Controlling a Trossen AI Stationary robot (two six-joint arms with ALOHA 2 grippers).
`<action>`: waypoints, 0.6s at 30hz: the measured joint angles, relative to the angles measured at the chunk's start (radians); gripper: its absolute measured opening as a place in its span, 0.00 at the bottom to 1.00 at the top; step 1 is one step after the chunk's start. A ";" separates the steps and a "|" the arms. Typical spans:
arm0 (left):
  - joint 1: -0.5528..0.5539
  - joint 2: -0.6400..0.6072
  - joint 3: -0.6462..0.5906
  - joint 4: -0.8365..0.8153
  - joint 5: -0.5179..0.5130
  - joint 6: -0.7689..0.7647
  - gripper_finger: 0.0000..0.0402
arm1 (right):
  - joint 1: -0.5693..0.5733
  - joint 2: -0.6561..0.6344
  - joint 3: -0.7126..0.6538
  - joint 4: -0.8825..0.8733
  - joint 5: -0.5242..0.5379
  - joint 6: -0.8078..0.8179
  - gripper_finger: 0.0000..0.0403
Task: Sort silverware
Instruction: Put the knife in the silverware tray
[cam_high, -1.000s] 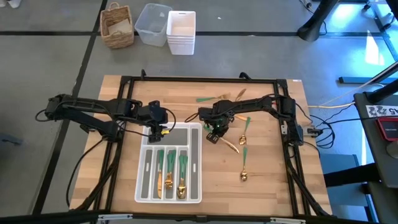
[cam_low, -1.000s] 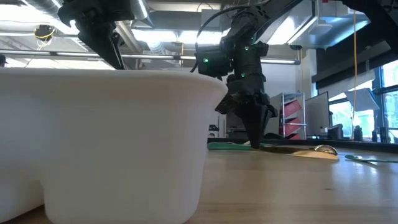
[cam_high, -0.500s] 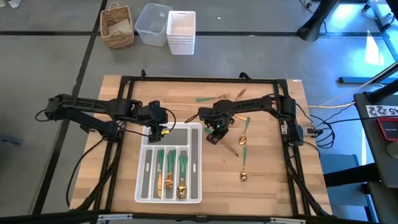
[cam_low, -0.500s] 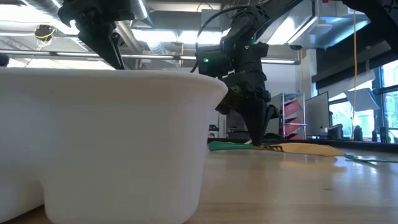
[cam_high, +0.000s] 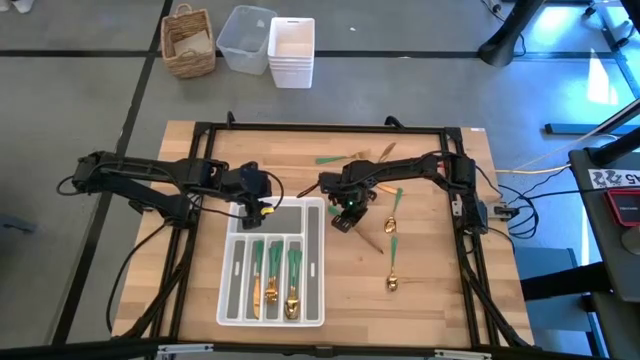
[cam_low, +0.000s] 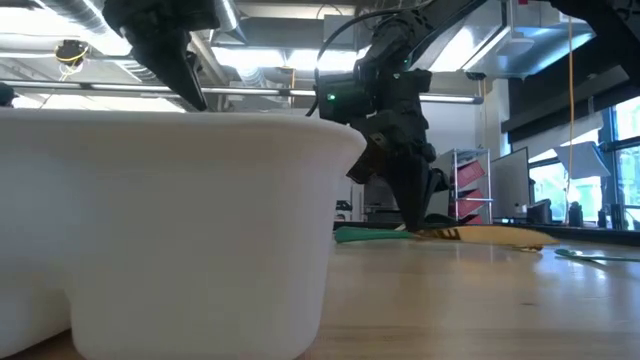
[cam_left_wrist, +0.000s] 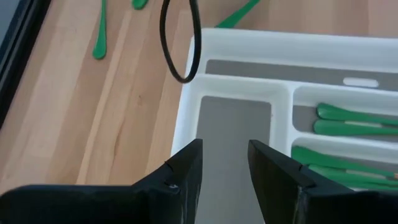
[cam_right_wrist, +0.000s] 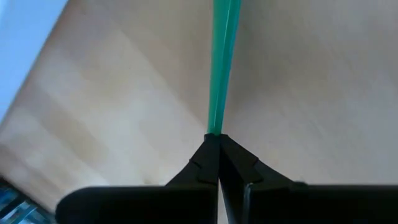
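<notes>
Just right of the white organizer tray (cam_high: 312, 262), the right gripper (cam_high: 343, 221) is clamped on a green utensil handle (cam_right_wrist: 221, 68), lifting it off the wooden table (cam_high: 430, 290). Over the tray's far end, the left gripper (cam_left_wrist: 225, 163) hangs parted, empty.

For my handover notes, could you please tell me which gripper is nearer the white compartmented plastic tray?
Left. The left gripper hovers open over the white compartmented plastic tray's far end; the right gripper, shut on a green-handled utensil, is beside it.
</notes>
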 joint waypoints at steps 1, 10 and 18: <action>0.000 0.000 0.000 0.008 0.001 0.003 0.31 | 0.000 0.000 0.000 0.000 -0.016 0.000 0.01; 0.000 0.000 0.000 0.008 0.002 -0.005 0.31 | 0.000 0.000 0.001 -0.011 -0.036 0.000 0.01; -0.006 0.000 0.000 0.065 0.067 -0.029 0.31 | 0.000 -0.001 0.001 -0.014 -0.051 0.000 0.01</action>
